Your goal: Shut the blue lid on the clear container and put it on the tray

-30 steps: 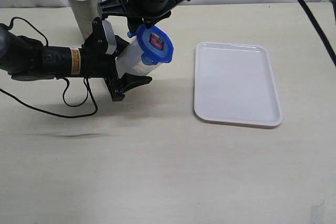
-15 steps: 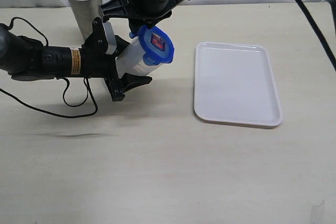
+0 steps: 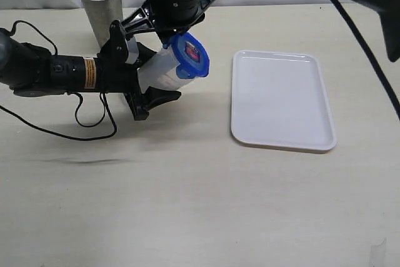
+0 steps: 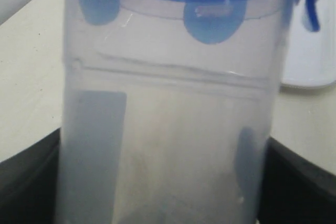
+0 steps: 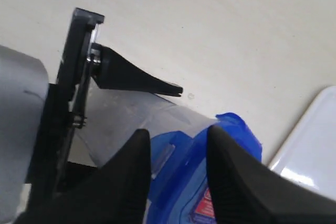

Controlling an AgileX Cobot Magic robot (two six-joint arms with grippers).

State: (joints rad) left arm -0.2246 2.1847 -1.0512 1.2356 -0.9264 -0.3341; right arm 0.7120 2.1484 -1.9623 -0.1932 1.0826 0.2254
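Since a second ago: blue lid (image 3: 190,54) turned more edge-on, nudged slightly toward tray (image 3: 281,99); right arm swung round above it. Left gripper (image 3: 157,74) jaws clenched on clear container (image 4: 168,129), holding it tilted above worktop (image 3: 200,204), mouth toward tray. Lid sits on container rim. Right gripper (image 5: 177,140) jaws straddle lid edge; pinching or loose, cannot tell. Tray flat on worktop, apart from container. Metal cup (image 3: 101,4) behind left arm.

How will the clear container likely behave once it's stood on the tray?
The clear container looks tall and narrow, so it may tip if nudged. It appears empty, so it is probably light. Its smooth plastic could slide on the glossy tray.
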